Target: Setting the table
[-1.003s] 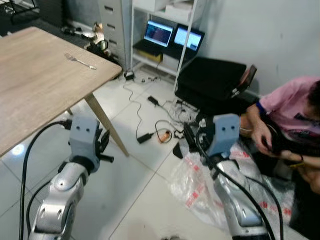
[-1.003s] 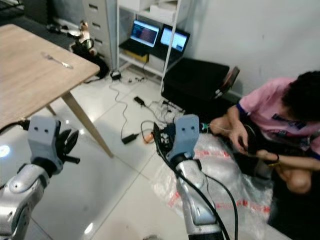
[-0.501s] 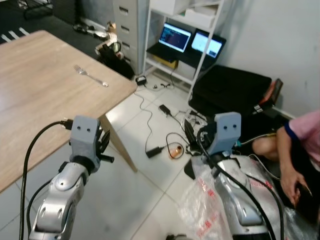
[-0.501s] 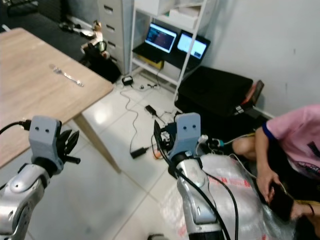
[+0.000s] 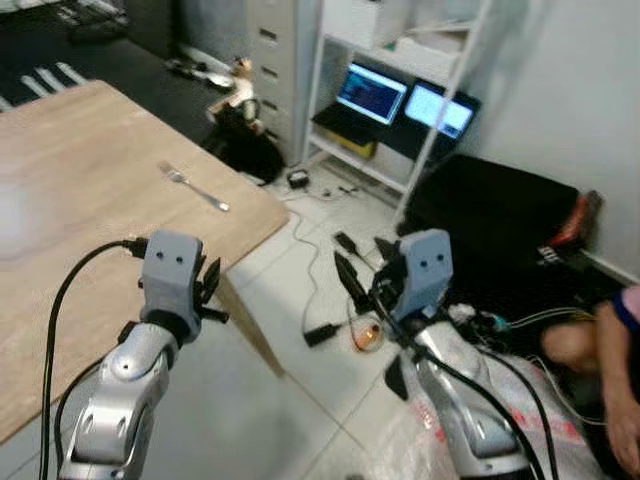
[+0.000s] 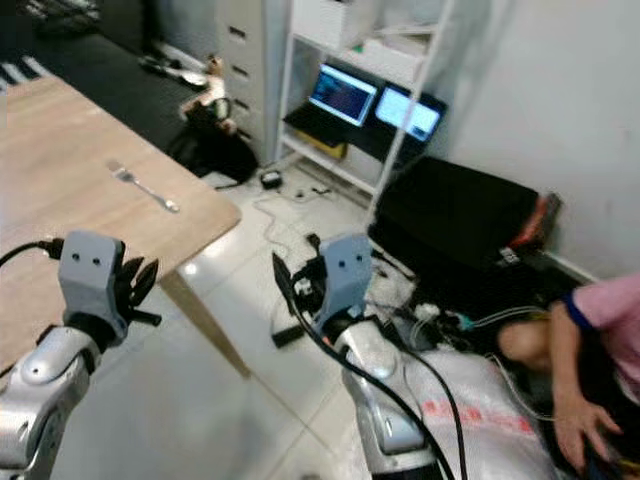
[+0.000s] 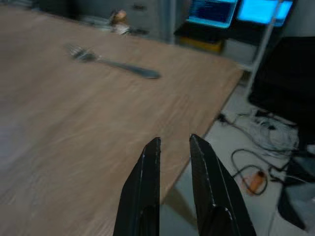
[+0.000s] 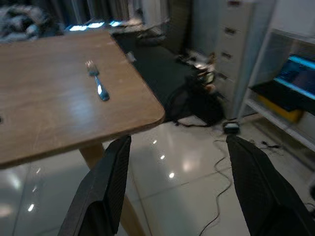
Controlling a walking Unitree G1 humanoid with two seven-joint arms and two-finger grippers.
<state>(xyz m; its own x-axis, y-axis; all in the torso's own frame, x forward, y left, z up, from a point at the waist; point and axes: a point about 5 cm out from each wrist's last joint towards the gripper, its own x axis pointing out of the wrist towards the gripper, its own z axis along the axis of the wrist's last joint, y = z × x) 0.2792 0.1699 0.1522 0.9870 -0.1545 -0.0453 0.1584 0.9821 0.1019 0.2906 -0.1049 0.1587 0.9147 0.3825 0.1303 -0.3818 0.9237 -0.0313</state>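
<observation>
A silver fork lies alone near the far corner of the light wooden table, which stands to my left. My left gripper is held up over the table's near edge, well short of the fork. Its black fingers sit close together with nothing between them. My right gripper hangs over the tiled floor beyond the table corner. It is open, with its fingers spread wide and empty, and the fork lies far ahead of it.
A white shelf with two lit laptops and a grey filing cabinet stand against the far wall. A black case, cables and a small orange object litter the floor. A person in pink crouches at right by a plastic bag.
The whole view has swung left toward the table, so the fork sits nearer the middle and the person has slid to the right edge. Both arms keep their raised pose.
</observation>
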